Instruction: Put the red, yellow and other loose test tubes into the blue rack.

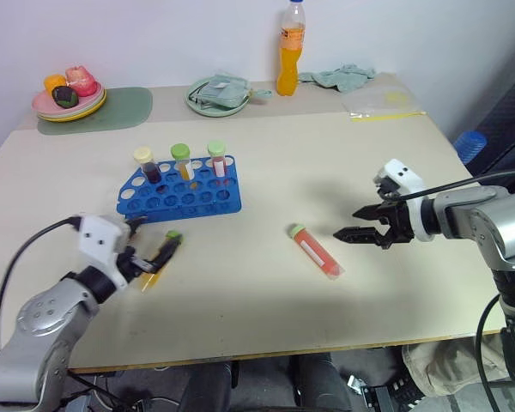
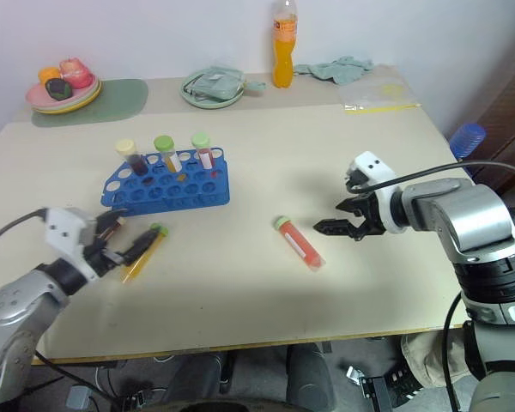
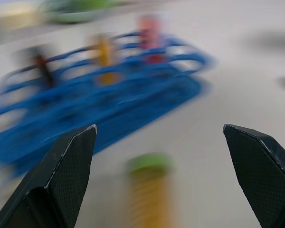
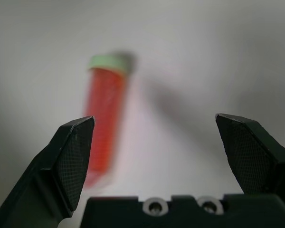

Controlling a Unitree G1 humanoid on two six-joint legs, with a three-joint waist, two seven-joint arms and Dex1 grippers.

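The blue rack (image 1: 182, 196) stands left of centre on the table with three capped test tubes upright in its back row: dark (image 1: 144, 165), yellow (image 1: 183, 162) and red (image 1: 217, 160). A loose yellow tube with a green cap (image 1: 161, 257) lies in front of the rack. My left gripper (image 1: 154, 239) is open at that tube, which lies between its fingers in the left wrist view (image 3: 149, 194). A loose red tube with a green cap (image 1: 314, 251) lies mid-table. My right gripper (image 1: 347, 223) hangs open just right of it, pointing down at it (image 4: 104, 133).
An orange drink bottle (image 1: 290, 51), a green plate with a cloth (image 1: 216, 93), a crumpled cloth (image 1: 339, 77) and a plastic bag (image 1: 382, 105) line the far edge. Plates of fruit (image 1: 69, 96) sit far left. A round blue object (image 1: 469, 144) is past the right edge.
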